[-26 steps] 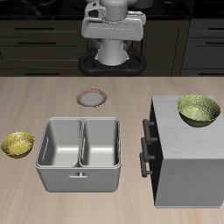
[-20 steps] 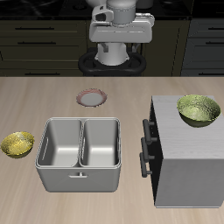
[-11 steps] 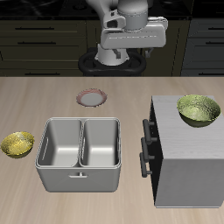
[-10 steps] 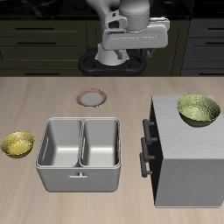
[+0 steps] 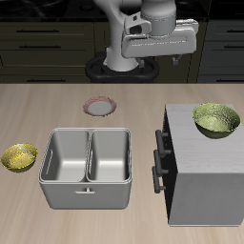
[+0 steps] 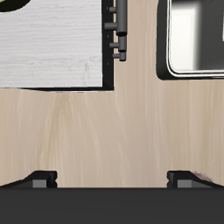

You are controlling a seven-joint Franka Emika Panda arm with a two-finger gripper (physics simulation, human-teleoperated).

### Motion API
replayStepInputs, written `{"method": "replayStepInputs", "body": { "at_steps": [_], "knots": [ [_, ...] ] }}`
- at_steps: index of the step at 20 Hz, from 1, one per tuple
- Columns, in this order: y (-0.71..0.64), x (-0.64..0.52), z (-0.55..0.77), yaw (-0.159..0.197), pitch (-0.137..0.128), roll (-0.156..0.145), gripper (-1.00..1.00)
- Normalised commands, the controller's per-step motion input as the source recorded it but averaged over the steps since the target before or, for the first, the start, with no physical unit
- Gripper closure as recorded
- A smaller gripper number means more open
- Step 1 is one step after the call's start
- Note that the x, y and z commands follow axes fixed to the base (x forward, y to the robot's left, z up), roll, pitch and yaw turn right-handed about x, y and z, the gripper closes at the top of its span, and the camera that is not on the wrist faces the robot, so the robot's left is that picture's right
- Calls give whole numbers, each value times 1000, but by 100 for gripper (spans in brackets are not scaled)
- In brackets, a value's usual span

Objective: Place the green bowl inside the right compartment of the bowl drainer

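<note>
The green bowl [image 5: 217,119] sits upright on top of a big grey box, with only a sliver of its rim [image 6: 9,3] showing in the wrist view. Nearer the table's front edge stands the bowl drainer [image 5: 105,193], both wells empty; one well and its dark rim [image 6: 164,44] appear in the wrist view. My gripper [image 5: 155,54] hangs high over the back of the table, far from bowl and drainer. It is open, with fingertips [image 6: 39,179] wide apart around the gripper's middle [image 6: 112,179] and nothing between them.
The grey box [image 5: 205,181] with black handles [image 5: 158,162] stands beside the drainer. A small yellow-green bowl [image 5: 18,157] lies on the drainer's other side. A pink-rimmed plate [image 5: 100,106] rests farther back.
The arm has swung sideways at the back of the table, carrying my gripper toward the grey box's side. Nothing on the table has moved.
</note>
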Motion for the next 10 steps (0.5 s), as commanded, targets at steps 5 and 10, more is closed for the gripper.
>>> {"method": "replayStepInputs", "body": {
  "at_steps": [5, 10],
  "knots": [
    [190, 362, 33, -52, 55, 22, -100],
    [155, 256, 207, 31, -12, -16, -100]
  ]
}}
